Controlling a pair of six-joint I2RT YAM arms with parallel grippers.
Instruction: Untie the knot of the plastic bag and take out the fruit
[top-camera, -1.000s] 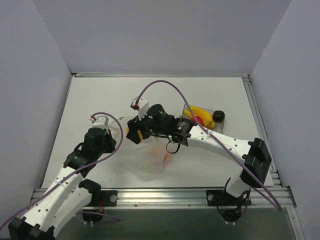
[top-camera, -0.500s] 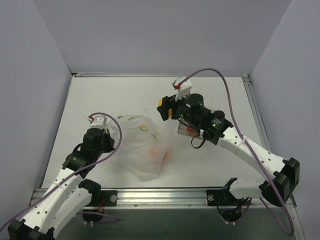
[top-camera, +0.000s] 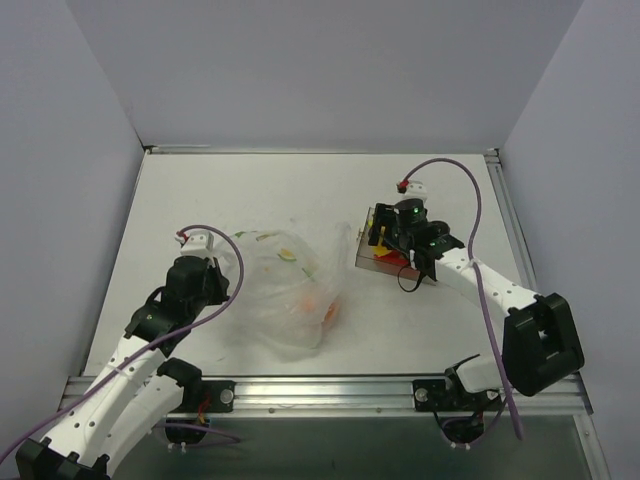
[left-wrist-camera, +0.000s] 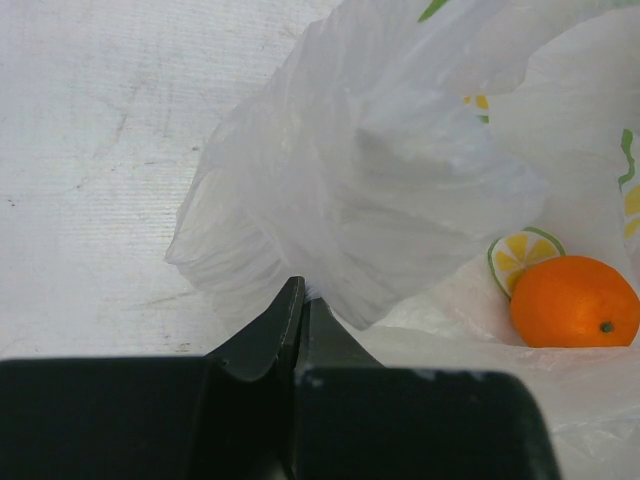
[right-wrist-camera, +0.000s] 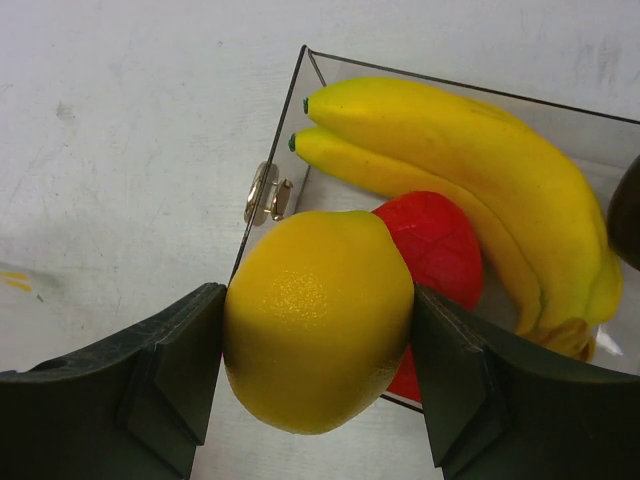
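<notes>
The translucent plastic bag (top-camera: 285, 290) lies open at the table's middle left, with an orange ball (left-wrist-camera: 574, 301) inside it. My left gripper (left-wrist-camera: 302, 290) is shut on a bunched fold of the plastic bag (left-wrist-camera: 370, 170) at its left edge (top-camera: 205, 275). My right gripper (right-wrist-camera: 318, 345) is shut on a yellow ball (right-wrist-camera: 318, 318) and holds it over the near left corner of a clear box (top-camera: 368, 255). In the box lie a yellow banana (right-wrist-camera: 470, 170), a red piece (right-wrist-camera: 435, 245) and a dark ball (right-wrist-camera: 627, 215). No knot shows.
The clear box (right-wrist-camera: 275, 150) has a small metal clasp (right-wrist-camera: 262, 193) on its left wall. Purple cables loop off both wrists. Grey walls close in the white table (top-camera: 250, 190) on three sides; a metal rail runs along the near edge.
My right gripper has swung right from over the bag to the clear box, carrying the yellow ball. My left gripper has stayed shut on the bag.
</notes>
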